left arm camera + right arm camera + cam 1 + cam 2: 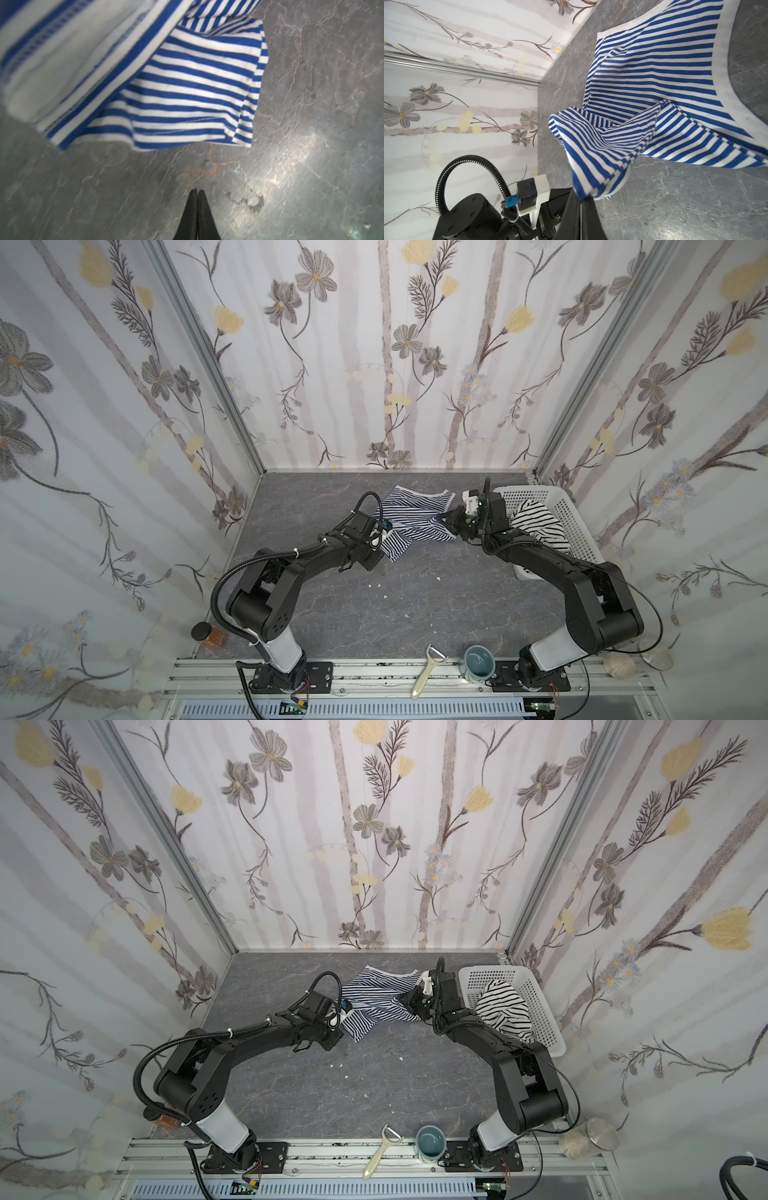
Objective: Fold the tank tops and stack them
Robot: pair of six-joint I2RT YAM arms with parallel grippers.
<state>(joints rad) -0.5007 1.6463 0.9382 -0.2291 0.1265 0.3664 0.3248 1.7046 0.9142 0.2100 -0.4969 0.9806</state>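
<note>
I judge that nothing is folded yet: the navy top [415, 516] lies crumpled on the table [415, 605] between my arms, and the black-striped top [536, 522] is bunched in the basket [575, 526]. My right gripper [580, 200] pinches a fold of the navy top. My left gripper [197, 192] is pressed together on nothing, over bare table beside the cloth.

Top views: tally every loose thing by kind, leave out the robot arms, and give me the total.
Tank tops: 2, the navy-striped tank top and the black-striped tank top
Basket: 1
Peeler: 1
Mug: 1
Jars: 2, the amber jar and the clear jar
Total: 7
</note>
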